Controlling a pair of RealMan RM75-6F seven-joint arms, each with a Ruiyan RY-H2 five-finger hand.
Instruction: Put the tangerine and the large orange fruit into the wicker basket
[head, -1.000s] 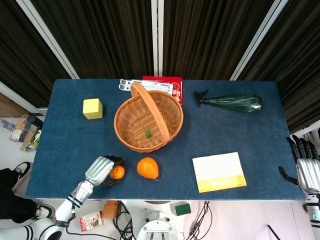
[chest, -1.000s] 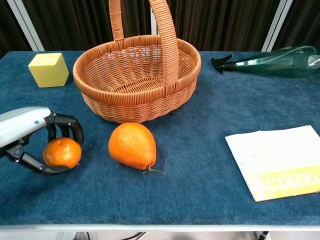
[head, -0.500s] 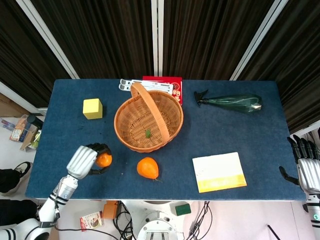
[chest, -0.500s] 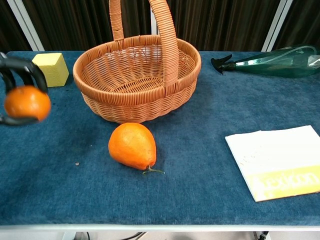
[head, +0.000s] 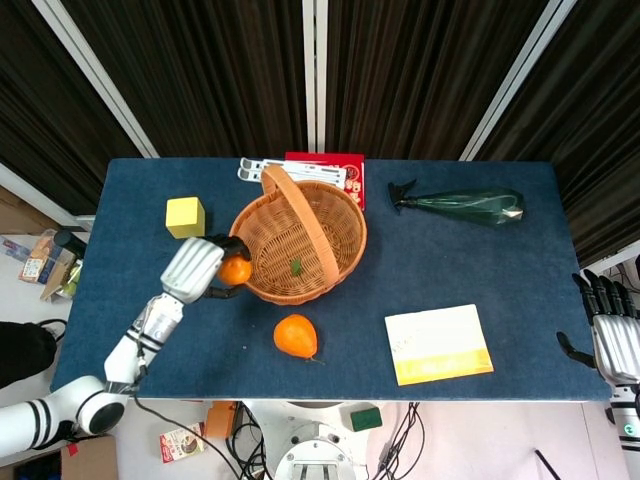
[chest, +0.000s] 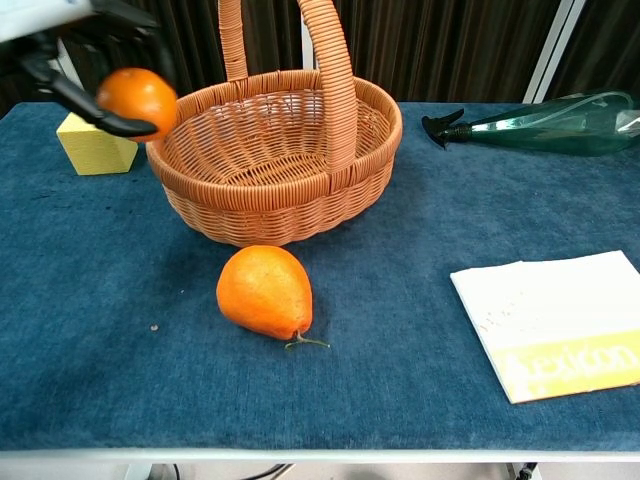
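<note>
From the head view, my left hand (head: 195, 268) has its fingers wrapped around the small round orange tangerine (head: 235, 270), carried off the blue cloth-covered worktop (head: 470, 270) and sitting right at the left rim of the round woven wicker basket (head: 297, 243). I judge it is held there so it can clear the rim before release. The large pear-shaped orange fruit (head: 295, 336) lies on the worktop just in front of the basket, untouched. My right hand (head: 612, 335) hangs off the worktop's right edge with fingers spread, holding nothing. A yellow foam cube (head: 185, 216) sits left of the basket, a green plastic spray bottle (head: 460, 206) lies to its right, and a white and yellow booklet (head: 438, 344) rests near the front right.

From the chest view, the left hand (chest: 70, 40) is partly cropped at the top left, its dark fingers cupping the tangerine (chest: 137, 99) above and just outside the basket (chest: 270, 165) rim. The big fruit (chest: 264, 292) rests near the basket's front wall, so I expect an easy second pick.
</note>
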